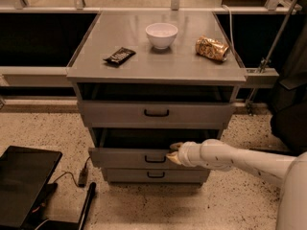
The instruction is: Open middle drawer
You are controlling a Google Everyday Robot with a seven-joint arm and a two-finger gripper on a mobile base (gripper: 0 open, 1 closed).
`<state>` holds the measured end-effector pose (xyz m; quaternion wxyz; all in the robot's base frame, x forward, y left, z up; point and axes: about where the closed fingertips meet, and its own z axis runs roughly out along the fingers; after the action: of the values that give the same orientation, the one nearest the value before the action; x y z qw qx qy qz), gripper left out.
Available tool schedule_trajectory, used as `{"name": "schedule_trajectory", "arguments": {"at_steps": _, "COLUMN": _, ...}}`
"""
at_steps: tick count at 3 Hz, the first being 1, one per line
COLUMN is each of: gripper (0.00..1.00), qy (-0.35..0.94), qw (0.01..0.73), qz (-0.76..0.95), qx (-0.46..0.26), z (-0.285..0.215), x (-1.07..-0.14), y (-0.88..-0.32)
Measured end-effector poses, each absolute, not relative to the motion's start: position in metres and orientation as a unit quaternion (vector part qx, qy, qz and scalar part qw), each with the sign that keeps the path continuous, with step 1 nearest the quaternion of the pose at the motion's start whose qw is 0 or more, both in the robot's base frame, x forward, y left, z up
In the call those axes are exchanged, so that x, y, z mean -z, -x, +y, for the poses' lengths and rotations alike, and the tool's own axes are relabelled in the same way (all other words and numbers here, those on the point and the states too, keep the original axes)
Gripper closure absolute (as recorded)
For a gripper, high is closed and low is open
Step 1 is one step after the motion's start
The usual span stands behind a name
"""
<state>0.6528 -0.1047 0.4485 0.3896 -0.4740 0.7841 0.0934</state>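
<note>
Grey metal table [158, 68], seen from the front and a little from above. Carries three things on its flat top, all well apart. White bowl [161, 35] upright toward the back, near the middle. Dark snack bar [119, 56] flat on the left, nearer the front edge, lying at a slant. Gold can on its side to the right of the bowl, close to the right edge. Stands on speckled floor [230, 205]. Lower down: gripper [173, 152] at the front of the middle drawer [120, 156], just beside its black handle [155, 159].
</note>
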Motion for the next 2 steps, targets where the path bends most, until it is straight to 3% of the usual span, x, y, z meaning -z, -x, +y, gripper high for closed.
{"name": "schedule_trajectory", "arguments": {"at_steps": 2, "gripper": 1.00, "qy": 0.466, "qw": 0.388, "qz": 0.789, "qx": -0.099, "z": -0.1067, "x": -0.4479, "y": -0.6331}}
